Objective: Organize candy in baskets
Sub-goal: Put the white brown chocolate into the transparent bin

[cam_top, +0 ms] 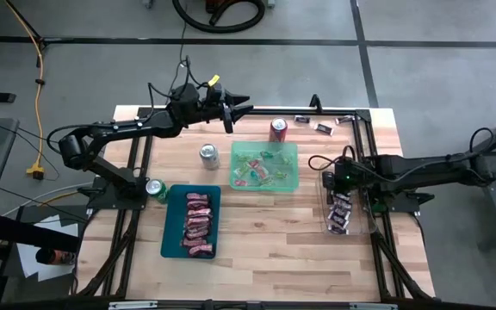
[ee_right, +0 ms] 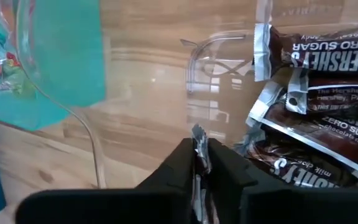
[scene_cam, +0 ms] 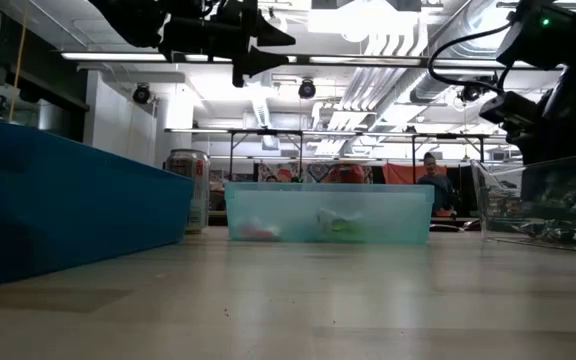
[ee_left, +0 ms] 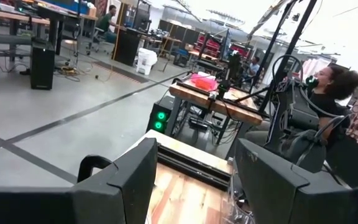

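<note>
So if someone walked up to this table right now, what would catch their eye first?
Probably the right gripper hanging over the clear plastic tray at the table's right edge, pinching a wrapped dark candy above the brown mini bars there. Next, the opaque dark teal tray near the front, lined with red-pink candies, and the translucent light green tray mid-table.

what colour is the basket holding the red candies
Dark teal basket, best seen in the high view.

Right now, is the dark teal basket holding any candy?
Yes, the dark teal basket holds red-wrapped candies lined along it in the high view.
</note>
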Action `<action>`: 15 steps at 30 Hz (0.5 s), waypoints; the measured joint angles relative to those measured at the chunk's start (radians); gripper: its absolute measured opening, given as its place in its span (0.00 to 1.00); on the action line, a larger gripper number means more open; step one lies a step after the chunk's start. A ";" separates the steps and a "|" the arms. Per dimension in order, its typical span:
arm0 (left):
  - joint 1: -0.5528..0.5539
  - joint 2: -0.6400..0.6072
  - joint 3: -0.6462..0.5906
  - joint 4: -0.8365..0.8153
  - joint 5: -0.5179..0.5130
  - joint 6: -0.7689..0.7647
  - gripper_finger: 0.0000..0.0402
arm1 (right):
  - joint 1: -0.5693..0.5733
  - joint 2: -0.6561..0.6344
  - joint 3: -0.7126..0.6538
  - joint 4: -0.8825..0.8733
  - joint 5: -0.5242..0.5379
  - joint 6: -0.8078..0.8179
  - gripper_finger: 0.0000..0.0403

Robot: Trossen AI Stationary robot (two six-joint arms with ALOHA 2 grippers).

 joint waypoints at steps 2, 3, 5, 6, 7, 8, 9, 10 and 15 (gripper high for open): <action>0.000 0.000 0.000 -0.006 0.000 0.000 0.50 | 0.000 0.000 0.001 0.000 -0.005 -0.010 0.16; 0.000 0.000 0.000 -0.013 0.000 0.000 0.50 | 0.000 0.000 0.006 -0.007 -0.014 -0.024 0.20; 0.000 0.000 0.000 -0.031 0.000 0.000 0.50 | 0.000 0.000 0.030 -0.021 -0.023 -0.059 0.28; 0.000 0.000 0.000 -0.039 0.000 0.000 0.50 | 0.000 0.000 0.046 -0.037 -0.027 -0.080 0.31; 0.000 0.000 0.000 -0.046 0.000 0.000 0.50 | 0.000 0.000 0.062 -0.061 -0.027 -0.104 0.35; 0.000 0.000 0.000 -0.052 0.000 0.000 0.50 | 0.000 0.000 0.083 -0.091 -0.032 -0.124 0.38; 0.000 0.000 0.000 -0.056 0.000 0.000 0.50 | 0.000 0.000 0.107 -0.123 -0.037 -0.147 0.41; 0.000 0.000 0.000 -0.057 0.000 0.000 0.50 | 0.000 -0.001 0.136 -0.152 -0.047 -0.170 0.43; 0.006 -0.003 0.000 -0.054 0.002 0.000 0.50 | 0.000 -0.009 0.340 -0.263 -0.048 -0.291 0.48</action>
